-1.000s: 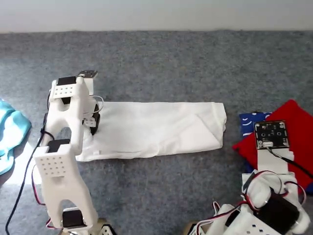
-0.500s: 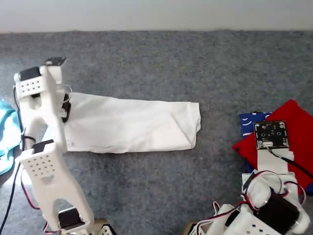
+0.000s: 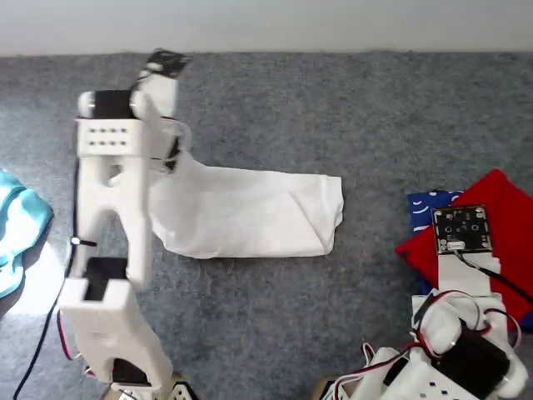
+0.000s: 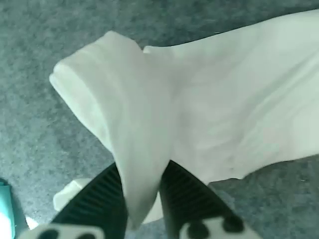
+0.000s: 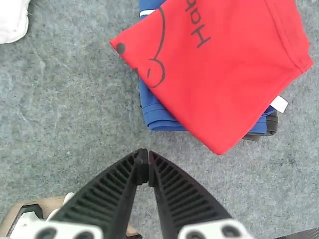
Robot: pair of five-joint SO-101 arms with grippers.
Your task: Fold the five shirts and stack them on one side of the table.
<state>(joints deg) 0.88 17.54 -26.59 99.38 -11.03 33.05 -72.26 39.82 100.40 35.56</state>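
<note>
**Inspector:** State of the left gripper (image 4: 142, 172)?

**Clerk:** Its jaws pinch a bunched end of the white shirt (image 3: 258, 218), raised off the table (image 3: 350, 108). The rest of the shirt lies flat as a long band in the middle of the table, its far end toward the right arm.

**Inspector:** And the right gripper (image 5: 143, 155)?

**Clerk:** Jaws pressed together on nothing. It hangs above bare table just beside the stack, where a red shirt (image 5: 219, 64) lies on top of a blue shirt (image 5: 152, 112). A teal shirt (image 3: 18, 225) lies unfolded at the left edge.

**Inspector:** Judgement on the step?

**Clerk:** Likely the crosswise fold.
- The pinched end should be carried over the band toward the far end, high enough that the cloth does not drag and shift the lower layer.
- It should then be lowered with the edges matched.
- The grip holds a bunch, not a corner, so the end may land rumpled.
- Release should wait until the cloth rests flat.
</note>
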